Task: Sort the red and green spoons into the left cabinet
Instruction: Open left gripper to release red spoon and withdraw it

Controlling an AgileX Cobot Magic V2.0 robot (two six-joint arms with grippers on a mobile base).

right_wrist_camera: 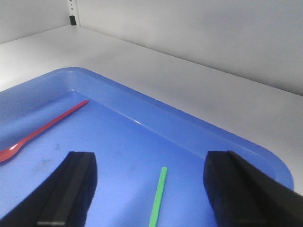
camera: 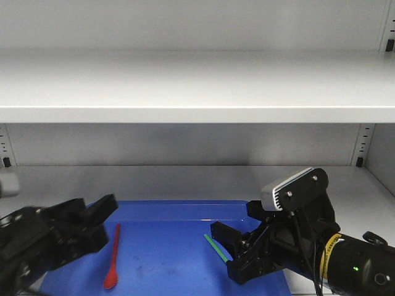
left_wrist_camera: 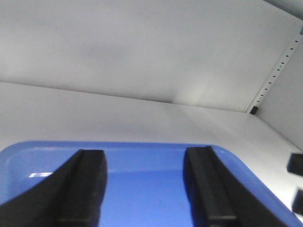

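The red spoon (camera: 113, 256) lies in the blue tray (camera: 166, 246) on the lower shelf (camera: 185, 176) of the grey left cabinet, bowl toward the front. My left gripper (camera: 102, 222) hovers open just left of it, and its wrist view shows only bare tray (left_wrist_camera: 142, 165) between the fingers (left_wrist_camera: 90, 184). The green spoon (camera: 215, 246) lies right of centre in the tray. My right gripper (camera: 231, 253) is open over the spoon's near end. In the right wrist view the green spoon (right_wrist_camera: 158, 196) runs between the spread fingers (right_wrist_camera: 75, 189), untouched, and the red spoon (right_wrist_camera: 42, 132) lies further left.
An upper shelf (camera: 197, 86) hangs low over the tray. The cabinet's back wall (left_wrist_camera: 142, 47) is close behind, with slotted rails (camera: 364, 145) at the sides. The pale object (camera: 7, 184) at the far left edge of the view is part of my left arm.
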